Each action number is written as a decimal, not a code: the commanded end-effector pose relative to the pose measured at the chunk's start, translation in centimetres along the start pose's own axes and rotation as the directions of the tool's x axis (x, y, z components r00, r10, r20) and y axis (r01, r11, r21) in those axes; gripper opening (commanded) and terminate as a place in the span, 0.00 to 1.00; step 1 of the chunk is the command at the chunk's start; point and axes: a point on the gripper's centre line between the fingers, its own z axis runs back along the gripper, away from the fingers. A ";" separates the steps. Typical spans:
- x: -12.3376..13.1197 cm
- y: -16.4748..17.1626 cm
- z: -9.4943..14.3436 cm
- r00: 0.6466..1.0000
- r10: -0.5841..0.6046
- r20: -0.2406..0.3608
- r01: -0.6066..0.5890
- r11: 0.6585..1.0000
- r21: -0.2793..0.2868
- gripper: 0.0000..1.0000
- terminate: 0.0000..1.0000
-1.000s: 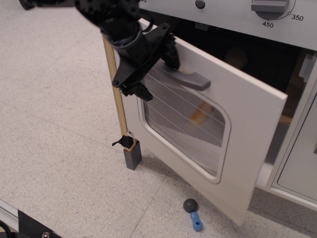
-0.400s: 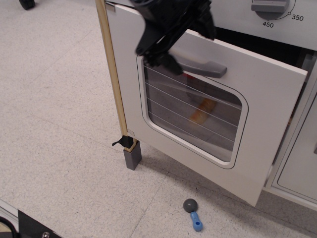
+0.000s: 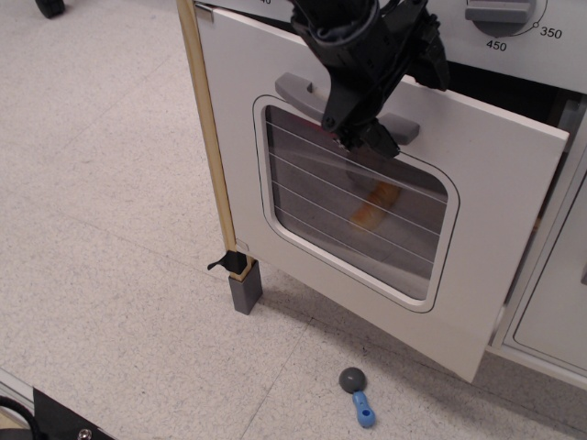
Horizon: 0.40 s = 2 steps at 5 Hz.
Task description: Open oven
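Observation:
The white-grey toy oven (image 3: 514,55) fills the upper right. Its door (image 3: 495,211) stands ajar, hinged on the left, and a dark gap shows along its top right edge. The door has a grey curved handle (image 3: 293,90) and a rounded wire-lined window (image 3: 312,197). A temperature dial (image 3: 500,13) sits above. My black gripper (image 3: 404,103) is in front of the right half of the handle. Its fingers are spread, with one fingertip (image 3: 374,139) just below the handle and the other near the door's top edge. An orange object (image 3: 374,203) shows through the window.
A blue-handled grey toy spoon (image 3: 359,396) lies on the speckled floor below the door's lower corner. A wooden post (image 3: 209,147) on a grey foot block (image 3: 245,290) stands at the door's hinge side. A plain cabinet door (image 3: 555,302) is at the right.
The door has swung back from wide open to only ajar. My gripper has moved right, from the door's left edge across to the right half of the handle.

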 end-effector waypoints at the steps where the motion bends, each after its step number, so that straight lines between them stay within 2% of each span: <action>1: 0.6 -1.1 -0.1 0.998 0.058 0.018 -0.056 0.995 -0.087 1.00 0.00; 2: 0.5 0.1 -0.9 0.998 0.057 0.032 -0.057 0.998 0.002 1.00 0.00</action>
